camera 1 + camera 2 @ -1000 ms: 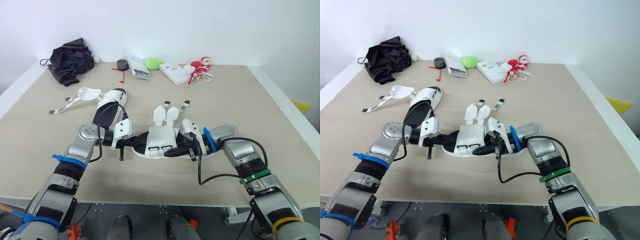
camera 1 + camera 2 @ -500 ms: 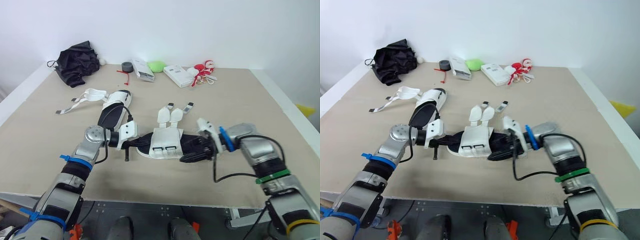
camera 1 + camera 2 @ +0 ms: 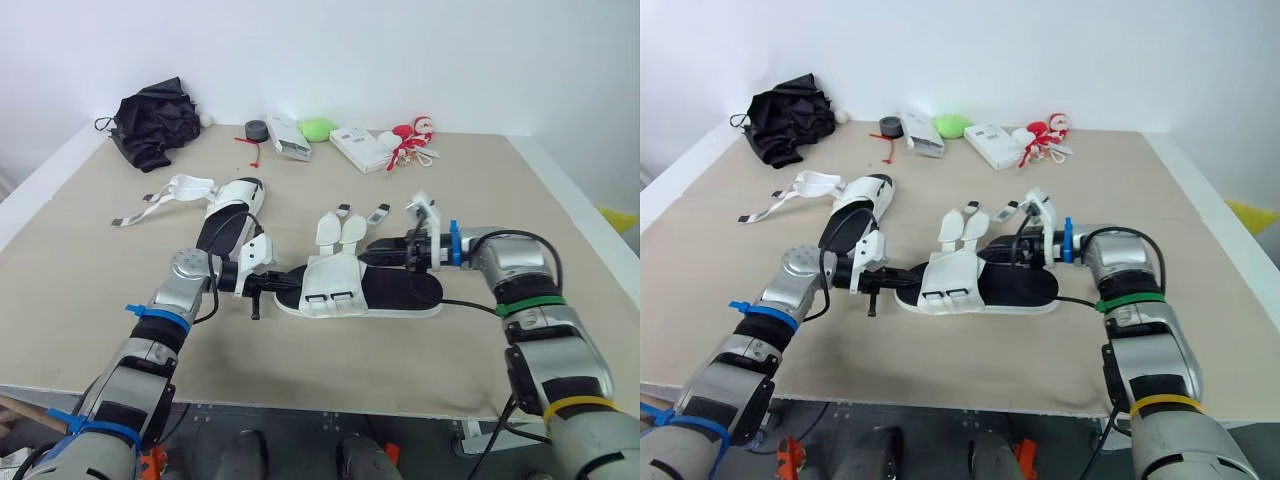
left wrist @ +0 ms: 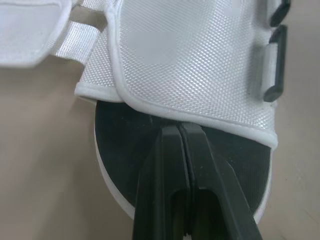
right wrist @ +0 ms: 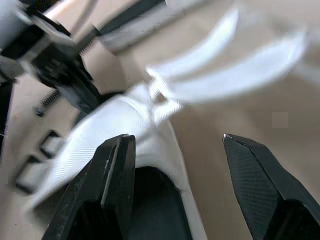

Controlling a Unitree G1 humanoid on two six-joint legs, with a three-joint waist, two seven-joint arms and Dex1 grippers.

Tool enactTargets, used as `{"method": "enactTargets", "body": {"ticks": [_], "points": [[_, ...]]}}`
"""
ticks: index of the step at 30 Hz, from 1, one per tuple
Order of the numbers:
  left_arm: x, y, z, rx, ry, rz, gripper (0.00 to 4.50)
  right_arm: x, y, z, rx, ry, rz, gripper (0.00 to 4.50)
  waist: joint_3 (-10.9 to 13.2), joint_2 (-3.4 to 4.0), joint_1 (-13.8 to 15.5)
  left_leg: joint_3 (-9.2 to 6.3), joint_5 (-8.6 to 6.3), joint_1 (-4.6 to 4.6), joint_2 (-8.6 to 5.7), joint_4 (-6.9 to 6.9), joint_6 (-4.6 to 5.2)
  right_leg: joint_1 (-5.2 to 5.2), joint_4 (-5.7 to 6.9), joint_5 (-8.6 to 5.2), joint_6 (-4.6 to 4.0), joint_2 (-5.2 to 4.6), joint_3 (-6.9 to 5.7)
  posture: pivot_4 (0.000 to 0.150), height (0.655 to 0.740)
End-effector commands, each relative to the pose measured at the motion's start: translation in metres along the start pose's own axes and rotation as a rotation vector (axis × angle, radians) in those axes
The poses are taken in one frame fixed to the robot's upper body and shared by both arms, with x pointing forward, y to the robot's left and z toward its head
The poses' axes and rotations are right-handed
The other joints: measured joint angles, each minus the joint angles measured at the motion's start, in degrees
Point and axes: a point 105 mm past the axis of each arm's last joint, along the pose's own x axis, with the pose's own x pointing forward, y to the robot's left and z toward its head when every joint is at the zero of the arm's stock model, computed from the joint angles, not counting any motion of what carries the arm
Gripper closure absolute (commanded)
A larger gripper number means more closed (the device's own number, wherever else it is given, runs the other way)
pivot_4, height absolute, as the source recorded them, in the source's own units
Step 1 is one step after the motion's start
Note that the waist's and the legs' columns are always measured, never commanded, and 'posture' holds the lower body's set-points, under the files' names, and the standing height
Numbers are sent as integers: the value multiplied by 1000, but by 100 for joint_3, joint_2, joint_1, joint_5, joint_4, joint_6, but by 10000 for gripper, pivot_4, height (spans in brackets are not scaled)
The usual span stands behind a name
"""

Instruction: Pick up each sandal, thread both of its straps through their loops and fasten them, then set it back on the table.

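One sandal (image 3: 350,292), white upper over a black footbed, lies flat in the middle of the table, its two straps (image 3: 345,225) unfastened and splayed toward the far side. My left gripper (image 3: 272,284) is shut, its tips resting on the footbed (image 4: 125,150) at the sandal's left end, just under the edge of the white upper (image 4: 185,65). My right gripper (image 3: 385,250) hovers open over the sandal's far side near the strap roots, fingers (image 5: 112,170) wide apart and holding nothing. The second sandal (image 3: 228,215) lies at the back left with loose straps (image 3: 165,192).
Along the far edge sit a black cloth bundle (image 3: 155,118), a tape roll (image 3: 255,130), a white box (image 3: 287,137), a green object (image 3: 318,128), another white box (image 3: 362,150) and a red-and-white toy (image 3: 410,135). The table's front edge (image 3: 300,405) is close.
My right gripper opened, let go at the sandal's near edge and swung up and back to its far side by the straps. The left gripper stayed shut at the sandal's end. The camera shifted.
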Motion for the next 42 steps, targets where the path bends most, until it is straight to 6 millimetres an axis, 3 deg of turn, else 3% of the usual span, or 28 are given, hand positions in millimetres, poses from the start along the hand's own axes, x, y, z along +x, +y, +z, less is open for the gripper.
{"method": "enactTargets", "body": {"ticks": [1,8,14,23,27,40,42], "points": [[-1,-5,-26,-80,101,-21,45000,10,-2,22,13,-65,-22,14697,0,0,-40,-1,0,3,3,1,1,1,0,2,-1,6,1,1500,7322],[0,-5,-27,-66,119,-44,45000,20,6,48,89,-212,45,14697,1,2,-55,-16,1,2,7,-4,1,-4,2,8,-6,19,0,1500,7322],[1,-8,-31,-69,125,-51,45000,34,4,48,119,-221,20,14697,1,2,-57,-17,1,1,7,-7,1,-4,2,3,-1,20,0,1500,7322],[1,-11,-33,-78,124,-53,45000,49,-3,70,169,-341,-85,14697,2,3,-61,-18,1,-1,6,-9,1,-7,2,3,-1,19,0,1500,7322],[2,-12,-34,-81,122,-56,45000,45,-7,90,174,-422,-139,14697,2,3,-61,-18,1,-1,6,-11,1,-7,2,3,0,19,1,1500,7322],[4,-15,-37,-90,115,-51,45000,31,-12,110,151,-487,-198,14697,2,3,-59,-19,1,-2,2,-34,2,-8,1,-12,7,18,2,1500,7322],[5,-15,-36,-91,111,-46,45000,30,-11,113,152,-501,-191,19789,2,3,-59,-19,1,-1,2,-36,2,-8,1,-12,6,18,2,1500,7322]]}}
